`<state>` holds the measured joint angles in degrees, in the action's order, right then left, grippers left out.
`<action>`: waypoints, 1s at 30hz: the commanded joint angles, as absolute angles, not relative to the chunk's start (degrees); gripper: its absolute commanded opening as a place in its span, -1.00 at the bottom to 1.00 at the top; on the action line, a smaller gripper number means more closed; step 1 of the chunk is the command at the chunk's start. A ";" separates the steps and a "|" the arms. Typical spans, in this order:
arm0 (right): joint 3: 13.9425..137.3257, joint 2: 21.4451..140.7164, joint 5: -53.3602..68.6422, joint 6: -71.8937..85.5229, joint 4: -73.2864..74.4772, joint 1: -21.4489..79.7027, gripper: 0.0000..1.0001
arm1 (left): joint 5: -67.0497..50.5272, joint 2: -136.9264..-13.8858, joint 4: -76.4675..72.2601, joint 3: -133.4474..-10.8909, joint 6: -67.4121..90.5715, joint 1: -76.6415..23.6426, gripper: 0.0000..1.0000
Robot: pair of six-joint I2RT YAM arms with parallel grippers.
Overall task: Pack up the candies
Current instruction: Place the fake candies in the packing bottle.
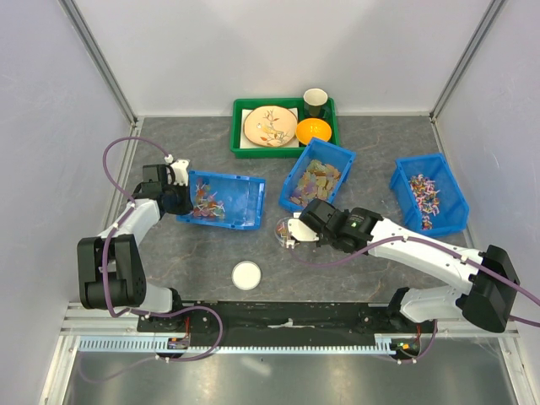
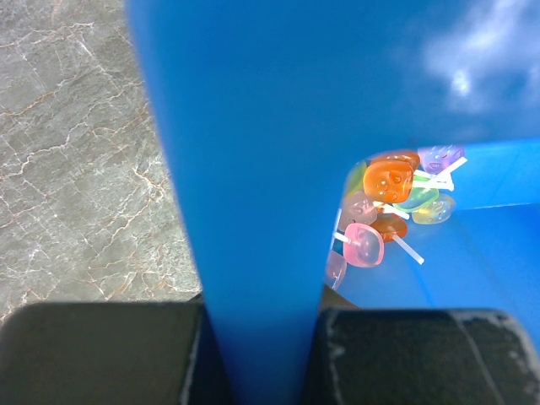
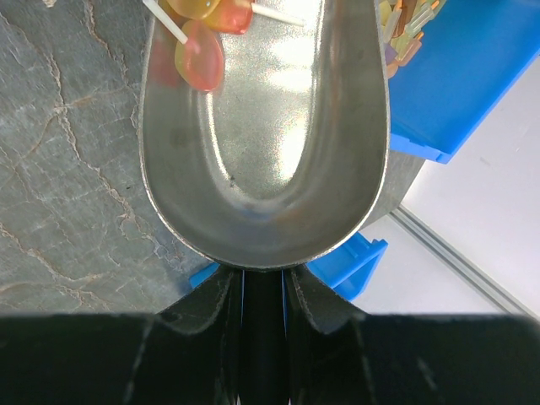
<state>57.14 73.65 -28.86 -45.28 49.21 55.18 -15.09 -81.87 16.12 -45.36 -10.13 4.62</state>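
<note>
Candies [image 2: 390, 202] unlabelled, blue bin [image 2: 253, 169], scoop [image 3: 270, 143]

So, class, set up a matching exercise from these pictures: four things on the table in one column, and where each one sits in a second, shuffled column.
Things:
1. orange bowl
2. metal scoop
3. white lid
4. lollipops

Places:
A. alone on the bare table, between the two arms
B. inside the blue bin whose wall the left end effector grips
C. in the green tray, next to the patterned plate
D. held by its handle in the right end effector

Pairs: 1-C, 2-D, 3-A, 4-B
</note>
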 commanded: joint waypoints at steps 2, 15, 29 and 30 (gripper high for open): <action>60.38 73.83 -31.64 -45.18 48.08 55.72 -1.00 | -13.89 -82.88 14.94 -45.26 -10.46 4.66 -0.97; 61.35 75.76 -34.10 -45.79 47.90 56.60 -1.00 | -13.89 -83.06 14.85 -45.18 -10.55 4.75 -0.97; 61.44 77.08 -36.47 -46.23 48.25 57.92 -1.00 | -13.62 -83.15 14.85 -45.26 -10.63 4.83 -0.97; 61.35 77.08 -36.56 -46.23 48.25 58.01 -1.00 | -13.62 -83.14 14.77 -45.18 -10.63 4.75 -0.97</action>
<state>58.98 77.43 -33.10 -45.95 49.23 57.63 -15.09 -81.89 16.12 -45.36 -10.15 4.62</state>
